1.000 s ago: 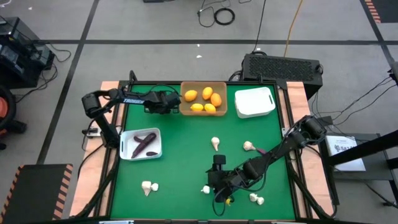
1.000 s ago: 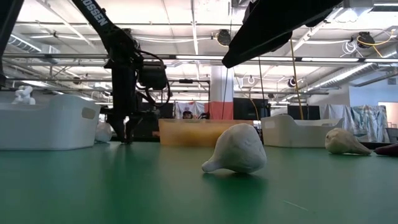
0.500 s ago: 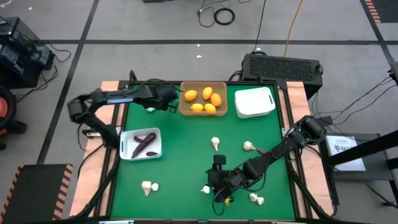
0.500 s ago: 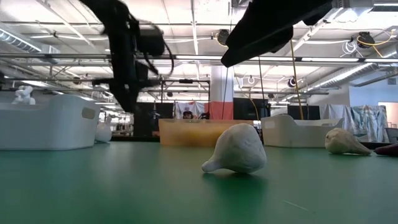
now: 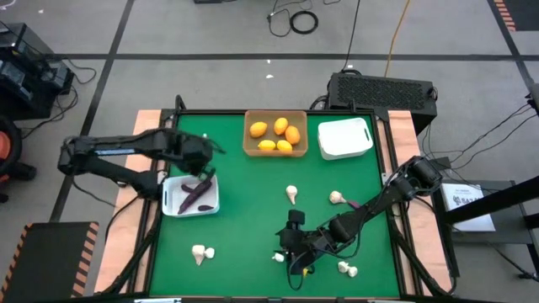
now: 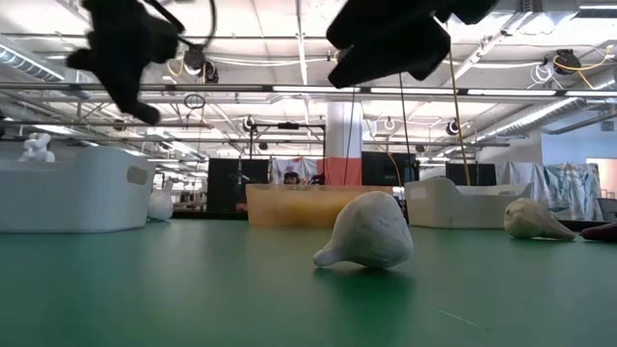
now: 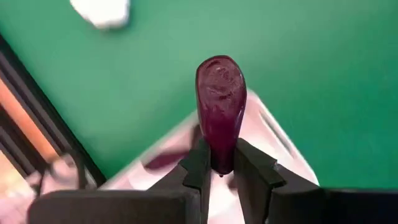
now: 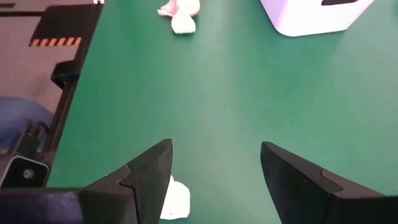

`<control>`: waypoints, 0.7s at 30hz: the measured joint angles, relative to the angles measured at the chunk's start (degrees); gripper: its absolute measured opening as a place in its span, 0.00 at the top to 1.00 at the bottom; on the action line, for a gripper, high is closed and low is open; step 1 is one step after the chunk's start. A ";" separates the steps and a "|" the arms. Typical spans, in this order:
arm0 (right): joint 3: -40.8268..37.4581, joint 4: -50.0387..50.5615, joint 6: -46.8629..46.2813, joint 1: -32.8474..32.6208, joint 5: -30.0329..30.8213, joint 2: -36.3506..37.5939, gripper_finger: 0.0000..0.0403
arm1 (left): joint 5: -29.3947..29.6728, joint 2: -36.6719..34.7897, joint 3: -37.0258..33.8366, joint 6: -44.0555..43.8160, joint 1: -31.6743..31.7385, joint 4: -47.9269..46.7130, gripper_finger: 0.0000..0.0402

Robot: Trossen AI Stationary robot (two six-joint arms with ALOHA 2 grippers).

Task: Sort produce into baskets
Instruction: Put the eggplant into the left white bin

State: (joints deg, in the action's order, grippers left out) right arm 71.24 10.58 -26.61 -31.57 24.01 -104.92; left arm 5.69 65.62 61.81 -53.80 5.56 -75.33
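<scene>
The purple piece point(image 7: 221, 99) is hidden at its lower end between the left gripper point(image 7: 219, 169) fingers. The white basket point(image 7: 273, 134) beneath is blurred (its contents too), and cut off at the edge.

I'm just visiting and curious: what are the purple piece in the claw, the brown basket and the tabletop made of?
Purple piece: probably moulded plastic or rubber, judging by its smooth, slightly glossy skin; it is clamped in the left end effector. Brown basket: tan and matte, maybe plastic or bamboo composite; hard to tell. Tabletop: a flat, even green, non-shiny cover, likely felt or a mat.
</scene>
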 joint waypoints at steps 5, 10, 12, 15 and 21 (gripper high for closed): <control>0.00 -0.28 -1.75 -0.02 -0.09 0.00 0.42 | -4.71 -0.82 -0.03 -6.64 -9.67 -2.62 0.85; 0.00 -0.36 -2.77 -0.02 -0.10 0.00 0.42 | -5.13 0.32 -0.05 -10.26 -16.88 -2.89 0.85; 0.00 -0.52 -2.78 -0.02 -0.10 0.00 0.42 | -5.14 1.06 -0.05 -10.34 -18.86 -2.91 0.85; 0.00 -0.50 -2.97 -0.04 -0.11 0.00 0.42 | -5.59 2.59 -0.05 -10.34 -21.34 -2.90 0.85; 0.00 -0.50 -2.97 -0.04 -0.11 0.00 0.42 | -3.98 6.68 -0.05 -9.87 -23.13 -2.73 0.84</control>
State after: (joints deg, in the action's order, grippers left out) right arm 71.24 10.09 -29.58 -31.62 23.90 -104.92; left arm 1.70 72.31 61.76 -63.67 -17.57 -78.06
